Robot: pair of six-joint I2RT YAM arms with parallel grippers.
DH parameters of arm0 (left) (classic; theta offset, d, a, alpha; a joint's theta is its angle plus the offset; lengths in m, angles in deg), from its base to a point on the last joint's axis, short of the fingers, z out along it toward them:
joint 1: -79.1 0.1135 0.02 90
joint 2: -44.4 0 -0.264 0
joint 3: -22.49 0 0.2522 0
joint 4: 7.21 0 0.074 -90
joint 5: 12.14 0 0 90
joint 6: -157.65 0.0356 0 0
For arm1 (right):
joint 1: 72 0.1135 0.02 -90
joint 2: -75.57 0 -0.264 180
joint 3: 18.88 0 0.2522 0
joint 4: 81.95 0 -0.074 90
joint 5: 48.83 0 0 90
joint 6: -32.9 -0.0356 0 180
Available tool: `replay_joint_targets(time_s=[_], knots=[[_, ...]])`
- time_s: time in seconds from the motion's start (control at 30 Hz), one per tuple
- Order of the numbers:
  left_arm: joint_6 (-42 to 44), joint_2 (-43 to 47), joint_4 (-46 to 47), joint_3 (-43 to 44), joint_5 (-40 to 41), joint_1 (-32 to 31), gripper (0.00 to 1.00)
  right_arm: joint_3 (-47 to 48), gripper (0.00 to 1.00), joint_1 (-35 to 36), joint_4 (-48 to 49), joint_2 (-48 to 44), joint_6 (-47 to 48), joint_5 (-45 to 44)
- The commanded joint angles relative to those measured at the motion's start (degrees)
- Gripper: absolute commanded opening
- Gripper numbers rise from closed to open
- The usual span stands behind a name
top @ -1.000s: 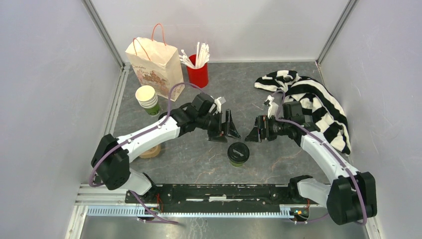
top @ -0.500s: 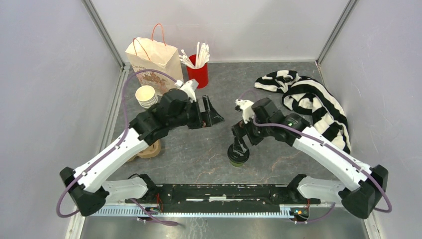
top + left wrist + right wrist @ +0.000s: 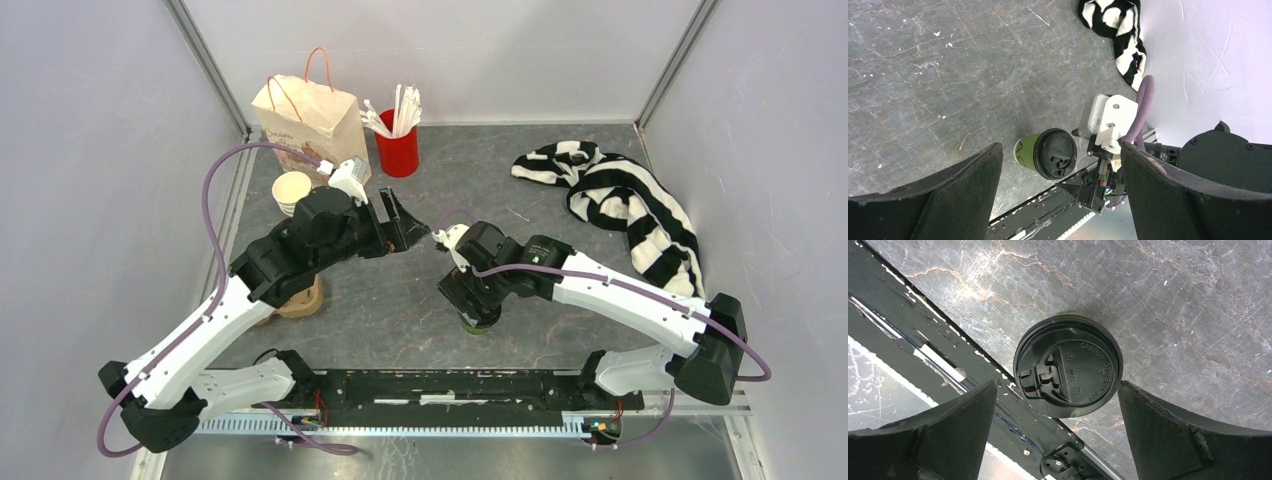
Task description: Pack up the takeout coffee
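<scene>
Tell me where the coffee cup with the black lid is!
The lidded cup stands at the table's front middle, next to the black rail. In the right wrist view it sits directly under the right arm's open fingers.

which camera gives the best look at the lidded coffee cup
The right wrist view: the lidded cup sits centred, its lid lettering readable. The left wrist view shows it smaller, with green side visible. In the top external view the right gripper hides most of it.
</scene>
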Motion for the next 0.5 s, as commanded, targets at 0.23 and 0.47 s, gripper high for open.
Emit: replay_joint_targets(time_s=[0.23,0.47], knots=[[-0.26,0.87,0.61,-0.47,0.79,0.08,0.93,-0.49,0.98,0.58,1.65,1.36,-0.13,-2.57],[0.18,0.56,0.33,-0.2,0.46,0.03,0.93,-1.36,0.94,0.57,2.61,2.27,-0.07,-2.56]])
